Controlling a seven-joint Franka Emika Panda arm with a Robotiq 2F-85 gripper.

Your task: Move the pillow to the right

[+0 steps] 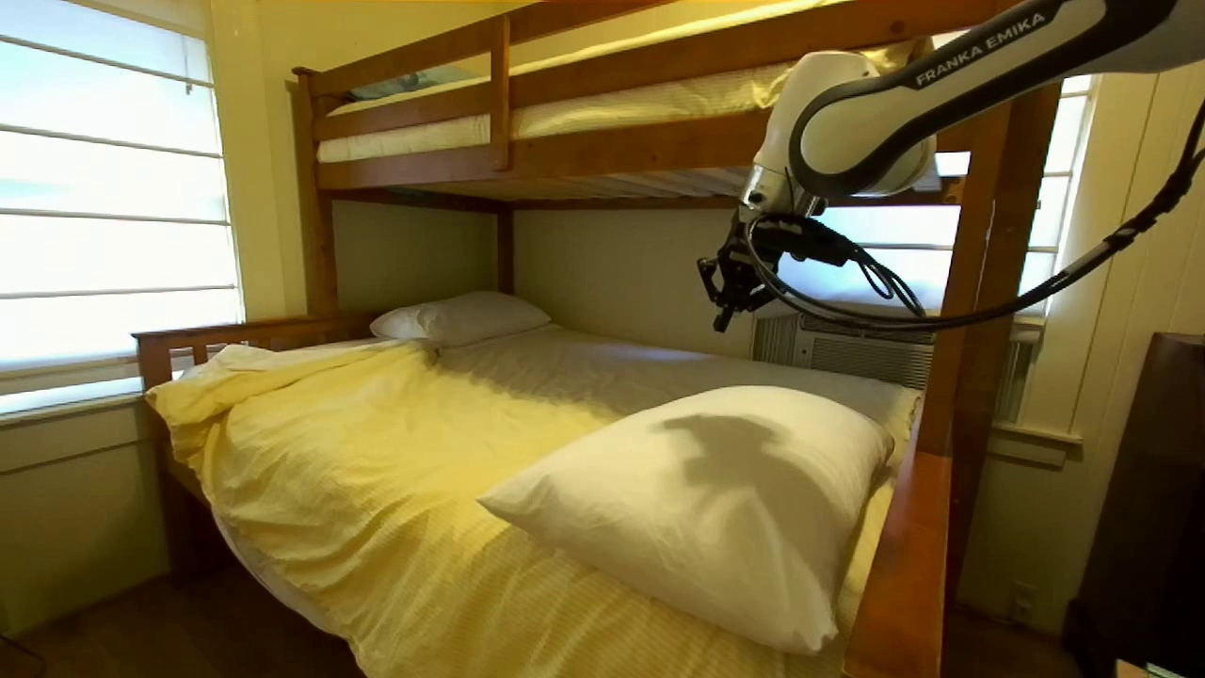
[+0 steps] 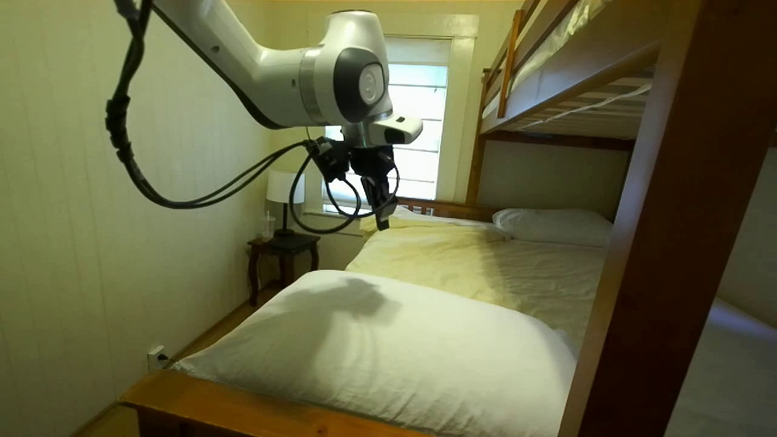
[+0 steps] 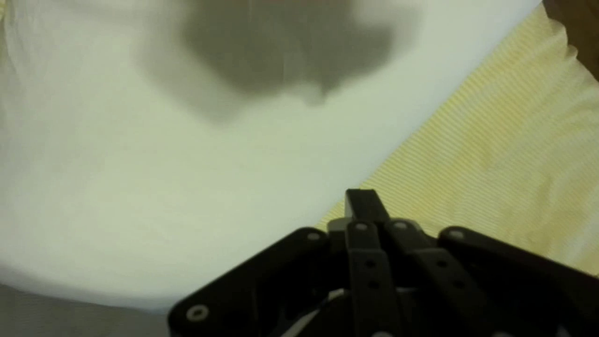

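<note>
The large cream-white pillow [image 1: 640, 499] lies at the near end of the lower bunk, against the wooden end rail. It also shows in an exterior view [image 2: 437, 346], with the arm's shadow on it. In the wrist view the pillow [image 3: 164, 173] fills the left and middle, beside the yellow sheet [image 3: 491, 164]. My gripper [image 1: 722, 320] hangs in the air above the pillow, apart from it, pointing down. It also shows in an exterior view [image 2: 382, 223]. In the wrist view its fingertips [image 3: 367, 199] are together with nothing between them.
A flatter pale pillow [image 1: 471, 320] lies at the bed's far end. The upper bunk [image 1: 640, 141] overhangs the bed. A thick wooden post [image 2: 643, 212] and the end rail [image 1: 899, 574] stand near the large pillow. A nightstand [image 2: 285, 246] holds a lamp [image 2: 285, 187].
</note>
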